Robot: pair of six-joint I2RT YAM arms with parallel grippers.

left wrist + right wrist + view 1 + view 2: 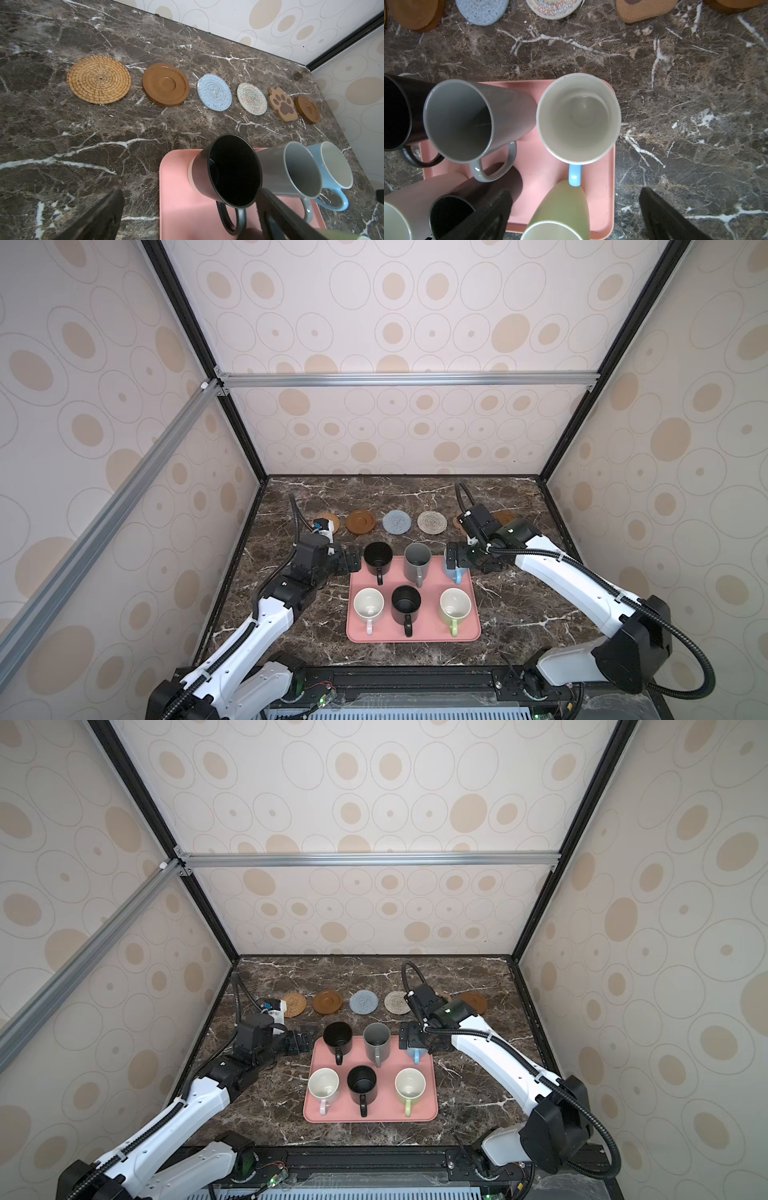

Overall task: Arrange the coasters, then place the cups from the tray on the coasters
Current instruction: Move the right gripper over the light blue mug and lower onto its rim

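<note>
The blue cup point(579, 118) seems to stand right under our right fingers point(662, 218), spread wide and empty; our left fingers point(97, 216) are wide and empty too.

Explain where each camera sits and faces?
Top views: high behind the robot, looking down at the tray and coaster row; both arms show.
Left wrist: on its arm, faces the coaster row past a black cup; open left gripper shows.
Right wrist: on its arm, looks down into the light blue cup; open right gripper shows.
Both wrist views share the grey cup.
</note>
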